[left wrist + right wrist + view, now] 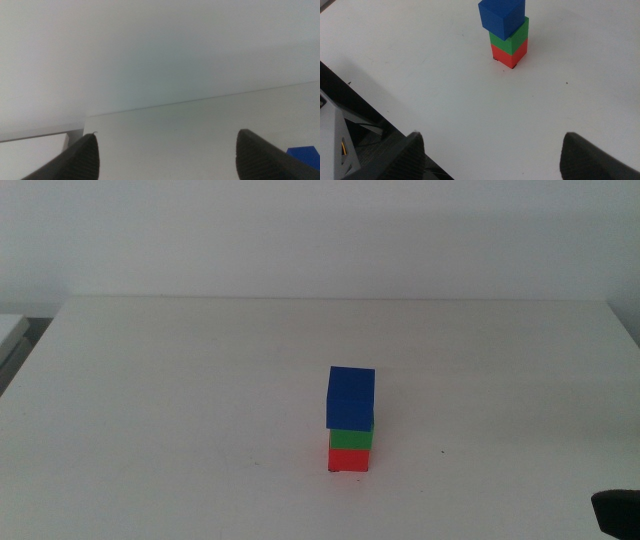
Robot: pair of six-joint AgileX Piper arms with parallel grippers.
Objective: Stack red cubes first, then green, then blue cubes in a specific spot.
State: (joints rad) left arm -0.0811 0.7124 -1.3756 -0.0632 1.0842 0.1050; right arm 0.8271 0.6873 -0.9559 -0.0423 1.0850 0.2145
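Note:
The red cube (348, 459) stands on the white table (150, 400) near the middle. The green cube (351, 438) sits on it, and the blue cube (350, 397) sits on top, turned a little and overhanging. The right wrist view shows the same stack: red (509, 54), green (512, 37), blue (501, 15). My right gripper (492, 145) is open and empty, well back from the stack; only a dark bit of it (618, 512) shows at the bottom right of the middle view. My left gripper (167, 145) is open and empty, out of the middle view; its wrist view catches part of the blue cube (304, 154).
The table's far edge (340, 299) meets a white wall. The table's left edge (375, 112) shows in the right wrist view, with grey equipment (340, 145) beyond it.

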